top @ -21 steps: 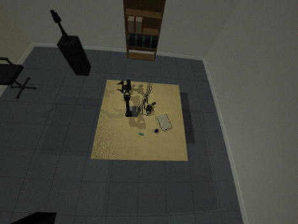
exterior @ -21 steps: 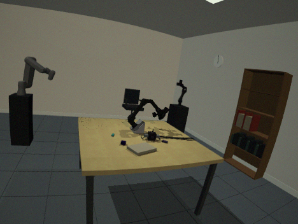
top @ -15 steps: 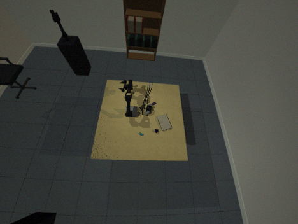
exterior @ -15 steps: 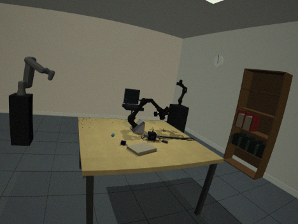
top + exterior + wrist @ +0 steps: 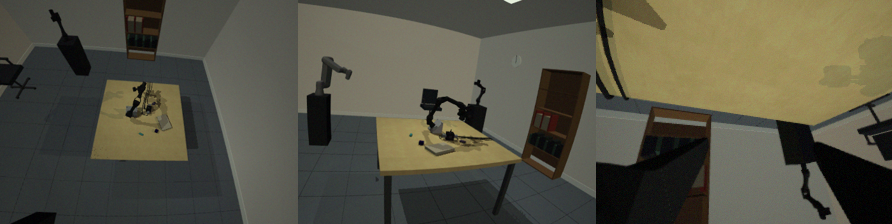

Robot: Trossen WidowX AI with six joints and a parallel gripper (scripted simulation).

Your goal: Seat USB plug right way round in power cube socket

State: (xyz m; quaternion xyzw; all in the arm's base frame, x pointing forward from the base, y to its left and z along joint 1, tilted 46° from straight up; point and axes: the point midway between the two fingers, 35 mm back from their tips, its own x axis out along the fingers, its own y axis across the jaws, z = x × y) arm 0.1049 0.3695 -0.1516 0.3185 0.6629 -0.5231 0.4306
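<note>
The black power cube (image 5: 148, 109) (image 5: 449, 135) stands near the middle of the table, with cables and light plugs around it. Something small and dark rises from its top, but the jammed USB plug and its orientation are too small to make out. My gripper (image 5: 143, 85) (image 5: 465, 113) (image 5: 759, 144) is open and empty. It hangs high above the table, towards the bookcase-side edge and away from the cube. Its two black fingers stand wide apart in the wrist view, with wall and furniture beyond them. The cube is outside the wrist view.
Black cables (image 5: 145, 100) (image 5: 477, 138) (image 5: 615, 67) run from the cube to the table edge. A grey panel (image 5: 437, 126) stands by the arm's base. A flat grey box (image 5: 164, 123) (image 5: 439, 148), a dark blue block (image 5: 156, 130) (image 5: 421, 142), a teal piece (image 5: 141, 133) (image 5: 411, 135) and a purple piece (image 5: 154, 103) (image 5: 462, 141) lie around.
</note>
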